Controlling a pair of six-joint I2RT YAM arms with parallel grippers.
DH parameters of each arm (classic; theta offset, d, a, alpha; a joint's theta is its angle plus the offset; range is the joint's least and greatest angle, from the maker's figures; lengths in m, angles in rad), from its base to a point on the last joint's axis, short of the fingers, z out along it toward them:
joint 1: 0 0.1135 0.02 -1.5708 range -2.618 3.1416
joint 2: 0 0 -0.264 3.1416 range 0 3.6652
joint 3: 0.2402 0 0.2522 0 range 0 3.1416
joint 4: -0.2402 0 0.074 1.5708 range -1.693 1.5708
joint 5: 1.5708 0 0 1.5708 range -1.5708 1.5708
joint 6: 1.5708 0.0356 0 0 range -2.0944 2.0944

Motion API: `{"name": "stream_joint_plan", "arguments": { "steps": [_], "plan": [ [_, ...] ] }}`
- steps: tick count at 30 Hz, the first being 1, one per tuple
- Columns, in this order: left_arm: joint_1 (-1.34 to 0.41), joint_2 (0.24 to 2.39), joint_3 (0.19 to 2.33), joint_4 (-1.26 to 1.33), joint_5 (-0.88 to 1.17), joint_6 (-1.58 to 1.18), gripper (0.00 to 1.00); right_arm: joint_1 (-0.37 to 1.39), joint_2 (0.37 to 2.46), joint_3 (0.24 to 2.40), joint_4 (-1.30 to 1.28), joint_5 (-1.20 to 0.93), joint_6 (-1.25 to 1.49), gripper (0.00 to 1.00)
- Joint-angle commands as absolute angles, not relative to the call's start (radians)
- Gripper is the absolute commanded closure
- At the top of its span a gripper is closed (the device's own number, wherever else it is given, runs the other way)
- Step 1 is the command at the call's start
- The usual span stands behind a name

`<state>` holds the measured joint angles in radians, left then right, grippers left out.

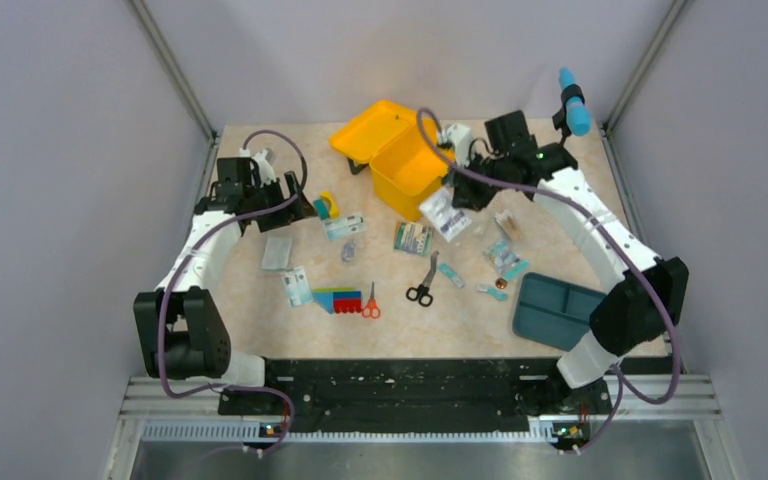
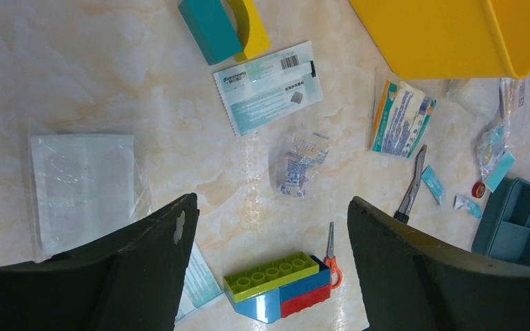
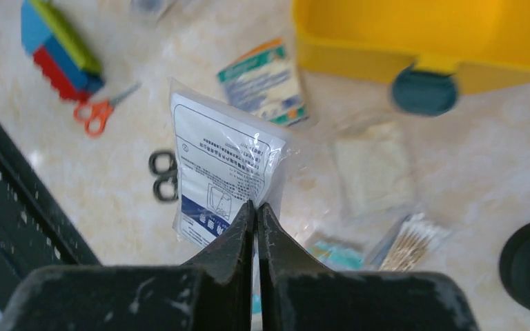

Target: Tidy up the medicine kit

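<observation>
The yellow medicine kit [image 1: 403, 160] stands open at the back middle, its lid [image 1: 365, 125] tipped to the left. It also shows in the left wrist view [image 2: 448, 34] and in the right wrist view [image 3: 421, 41], with its teal latch [image 3: 424, 89] facing me. My right gripper [image 1: 463, 192] [image 3: 256, 205] is shut on a white plastic packet with blue print [image 3: 224, 158] [image 1: 445, 213] and holds it well above the table, right of the kit's front. My left gripper [image 1: 298, 208] [image 2: 272, 203] is open and empty above the table, left of the kit.
Loose packets [image 2: 269, 86] [image 2: 83, 183] [image 2: 401, 117], black scissors [image 1: 423, 285], orange scissors [image 1: 370, 303] and a multicoloured toy block [image 1: 337, 299] [image 2: 279, 286] lie across the middle. A teal and yellow block [image 2: 224, 24] lies by my left gripper. A flat teal tray [image 1: 553, 310] lies at the right front.
</observation>
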<state>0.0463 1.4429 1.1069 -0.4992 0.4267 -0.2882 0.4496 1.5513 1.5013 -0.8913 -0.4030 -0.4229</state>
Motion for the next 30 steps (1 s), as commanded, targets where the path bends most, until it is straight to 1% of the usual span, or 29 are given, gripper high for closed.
{"name": "stream_joint_plan", "arguments": {
  "steps": [1, 4, 7, 9, 13, 16, 19, 23, 30],
  "plan": [
    [0.049, 1.431, 1.172, -0.524, 0.437, -0.214, 0.17, 0.353, 1.692, 1.740, -0.757, -0.452, -0.184, 1.00],
    [0.049, 1.433, 1.197, -0.542, 0.433, -0.200, 0.17, 0.342, 1.771, 1.875, -0.671, -0.400, -0.063, 1.00],
    [0.049, 1.435, 1.218, -0.546, 0.436, -0.195, 0.17, 0.342, 1.871, 2.040, -0.648, -0.319, -0.047, 1.00],
    [0.048, 1.436, 1.235, -0.549, 0.430, -0.189, 0.17, 0.342, 1.968, 2.151, -0.657, -0.248, -0.094, 1.00],
    [0.049, 1.432, 1.249, -0.555, 0.423, -0.181, 0.17, 0.343, 2.103, 2.298, -0.644, -0.237, -0.258, 1.00],
    [0.048, 1.419, 1.248, -0.558, 0.419, -0.173, 0.17, 0.353, 2.180, 2.338, -0.634, -0.209, -0.380, 1.00],
    [0.049, 1.402, 1.246, -0.567, 0.410, -0.149, 0.17, 0.368, 2.222, 2.321, -0.637, -0.184, -0.482, 1.00],
    [0.048, 1.379, 1.225, -0.564, 0.394, -0.133, 0.17, 0.384, 2.266, 2.290, -0.622, -0.166, -0.527, 1.00],
    [0.048, 1.365, 1.189, -0.546, 0.407, -0.139, 0.18, 0.434, 2.369, 2.295, -0.591, -0.046, -0.643, 1.00]
  ]
}}
